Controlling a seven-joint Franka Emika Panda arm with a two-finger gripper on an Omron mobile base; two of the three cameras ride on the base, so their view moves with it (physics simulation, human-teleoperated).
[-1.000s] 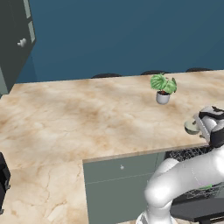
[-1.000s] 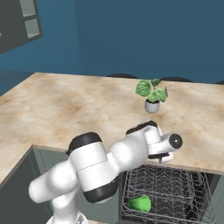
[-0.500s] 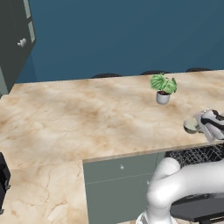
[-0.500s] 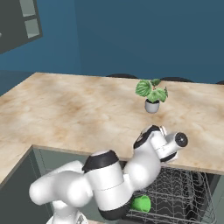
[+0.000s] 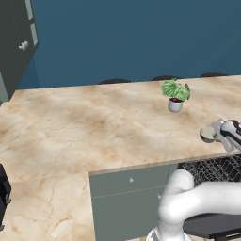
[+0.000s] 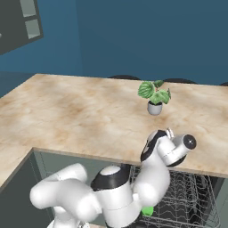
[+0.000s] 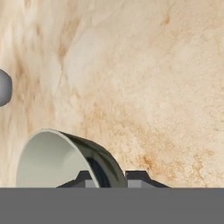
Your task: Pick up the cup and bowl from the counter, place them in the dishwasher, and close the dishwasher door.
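The grey metallic bowl (image 5: pixel 206 135) with its pale inside sits on the marbled counter (image 5: pixel 94 127) near the front edge, above the dishwasher (image 5: pixel 212 165). My gripper (image 5: pixel 219 133) is down at the bowl's right side. In the hand view the bowl's (image 7: pixel 57 162) near wall stands between my two fingertips (image 7: pixel 84 178), which press close on either side of it. The green cup (image 6: pixel 147 210) lies in the black wire rack (image 6: pixel 187 200), mostly hidden behind my arm. The dishwasher door is open under the rack.
A grey-white pot with green leaves (image 5: pixel 175 96) stands on the counter behind the bowl, and shows as a grey blob (image 7: pixel 3 87) in the hand view. Grey-green drawer fronts (image 5: pixel 127 181) sit left of the rack. A dark wall cabinet (image 5: pixel 19 42) hangs far left.
My hand has turned and shifted a little to the right at the bowl. The bowl has shifted slightly with my gripper, and the cup has stayed where it was.
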